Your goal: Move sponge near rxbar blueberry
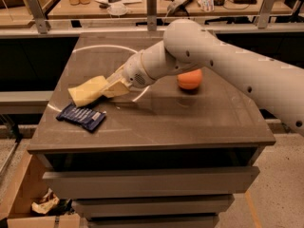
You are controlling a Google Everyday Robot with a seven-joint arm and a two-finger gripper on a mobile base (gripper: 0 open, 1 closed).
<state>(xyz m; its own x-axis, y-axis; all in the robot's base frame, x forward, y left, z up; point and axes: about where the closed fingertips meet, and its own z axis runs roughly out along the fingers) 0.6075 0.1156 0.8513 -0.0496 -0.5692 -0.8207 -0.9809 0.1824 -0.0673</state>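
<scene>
The pale yellow sponge [87,90] is held in my gripper [110,88], tilted, low over the left part of the grey table [190,122]. The gripper's fingers are opening at the sponge's right end. The dark blue rxbar blueberry [81,116] lies flat near the table's front left corner, just below and in front of the sponge. My white arm reaches in from the right across the table.
An orange ball [190,79] sits right of the table's middle, partly behind my arm. A pale ring mark curves across the tabletop. Drawers sit under the table. A cluttered bench with rails stands behind. A cardboard box is on the floor at lower left.
</scene>
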